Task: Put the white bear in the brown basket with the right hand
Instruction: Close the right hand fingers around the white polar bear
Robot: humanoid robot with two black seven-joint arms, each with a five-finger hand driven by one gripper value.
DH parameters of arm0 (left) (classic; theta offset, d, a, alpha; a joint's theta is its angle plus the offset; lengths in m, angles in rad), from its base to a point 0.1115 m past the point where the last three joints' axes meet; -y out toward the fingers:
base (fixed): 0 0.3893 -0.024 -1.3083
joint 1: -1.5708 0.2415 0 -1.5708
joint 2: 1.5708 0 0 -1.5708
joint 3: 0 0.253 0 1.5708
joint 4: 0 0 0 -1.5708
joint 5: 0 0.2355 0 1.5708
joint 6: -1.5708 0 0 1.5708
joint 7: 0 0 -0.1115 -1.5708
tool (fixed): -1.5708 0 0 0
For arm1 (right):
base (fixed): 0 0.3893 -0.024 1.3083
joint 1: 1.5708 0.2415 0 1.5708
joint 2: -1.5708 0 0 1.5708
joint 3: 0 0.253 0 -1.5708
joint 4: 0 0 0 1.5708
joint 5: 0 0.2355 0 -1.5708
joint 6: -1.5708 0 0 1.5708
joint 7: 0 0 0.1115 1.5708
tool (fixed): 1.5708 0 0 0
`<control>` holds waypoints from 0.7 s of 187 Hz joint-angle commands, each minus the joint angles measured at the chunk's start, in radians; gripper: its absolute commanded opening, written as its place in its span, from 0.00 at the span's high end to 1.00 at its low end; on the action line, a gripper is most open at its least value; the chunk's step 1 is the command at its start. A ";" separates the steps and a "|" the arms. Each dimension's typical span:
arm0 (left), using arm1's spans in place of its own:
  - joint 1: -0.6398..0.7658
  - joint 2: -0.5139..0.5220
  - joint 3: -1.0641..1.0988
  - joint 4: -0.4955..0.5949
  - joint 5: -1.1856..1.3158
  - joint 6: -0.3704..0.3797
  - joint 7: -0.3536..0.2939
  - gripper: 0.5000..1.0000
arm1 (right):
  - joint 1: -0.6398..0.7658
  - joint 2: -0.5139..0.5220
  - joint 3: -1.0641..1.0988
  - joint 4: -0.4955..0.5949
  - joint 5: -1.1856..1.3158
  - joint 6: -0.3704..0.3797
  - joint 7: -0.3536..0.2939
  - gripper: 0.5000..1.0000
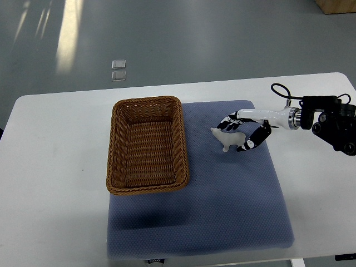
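A small white bear point(225, 138) shows against the blue-grey mat point(233, 206), just right of the brown wicker basket point(182, 139). My right hand point(240, 133) reaches in from the right edge and is curled around the bear's rear half. The upper fingers point(229, 120) arch over its back and the thumb point(248, 144) presses in from below. The bear's head pokes out left, toward the basket. I cannot tell whether the bear is lifted off the mat. The basket holds nothing. No left arm shows.
The mat lies on a white table point(55, 167), with the basket resting on the mat's left edge. The right forearm point(328, 122) and a black cable loop point(281, 90) sit above the table's right side. Grey floor lies beyond the far edge.
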 commanded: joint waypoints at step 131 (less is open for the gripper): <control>-0.002 0.000 0.001 -0.001 0.000 0.002 -0.001 0.00 | 0.041 0.014 -0.082 0.000 0.002 -0.061 -0.001 1.00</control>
